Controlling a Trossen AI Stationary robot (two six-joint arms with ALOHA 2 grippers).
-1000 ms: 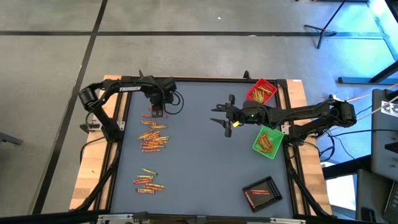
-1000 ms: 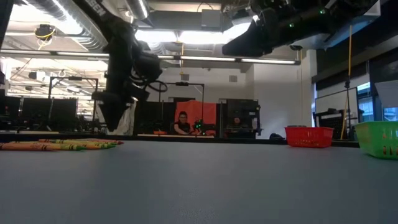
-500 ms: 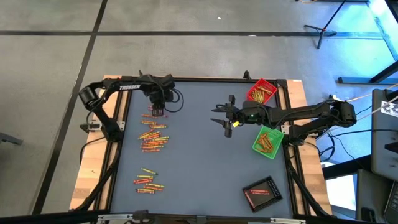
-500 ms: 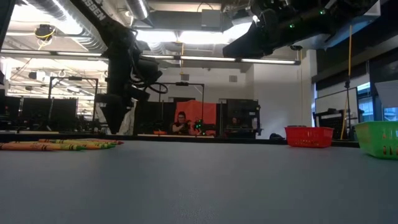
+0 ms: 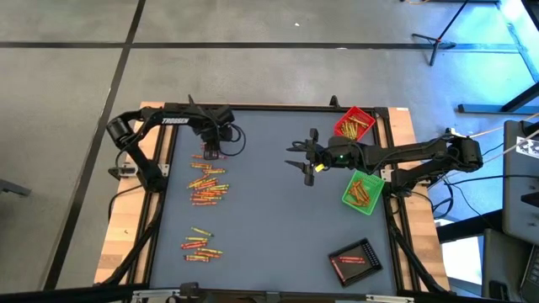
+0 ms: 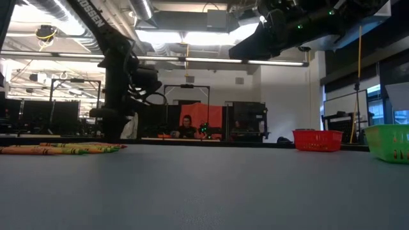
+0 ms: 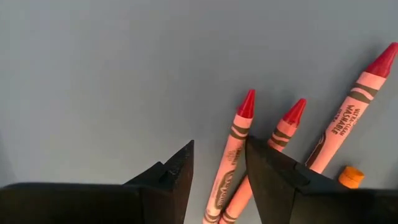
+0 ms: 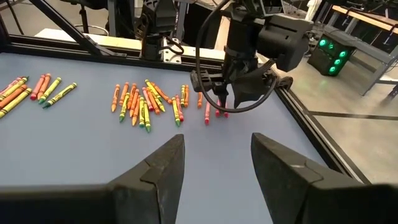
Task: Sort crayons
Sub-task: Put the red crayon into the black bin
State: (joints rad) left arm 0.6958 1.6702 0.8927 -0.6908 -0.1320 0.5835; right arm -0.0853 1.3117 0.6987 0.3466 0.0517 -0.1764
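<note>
High view: your left hand (image 5: pixel 212 151) stands over the far-left part of the bench (image 5: pixel 269 219), at the far end of the larger group of crayons (image 5: pixel 206 181). In the left wrist view its fingers (image 7: pixel 177 171) are parted and lowered to the bench surface, with one red crayon (image 7: pixel 231 158) lying in the gap between them; the fingers are not pressed against it, so nothing is gripped. Two more red crayons lie just beside it, and an orange tip shows at the frame edge.

A smaller group of crayons (image 5: pixel 200 246) lies near the near-left corner, well apart from the first group.

Your right hand (image 5: pixel 308 160) hovers above the middle of the bench, toward the far edge, with its fingers (image 8: pixel 158 168) spread and empty.

Along the right edge you see three trays: a red tray (image 5: pixel 354 124) at the far-right corner, a green tray (image 5: pixel 363 192) midway, and a black tray (image 5: pixel 354 259) near the near-right corner; each holds some crayons.

Low view: a person (image 6: pixel 186 128) sits in the room beyond the bench.
</note>
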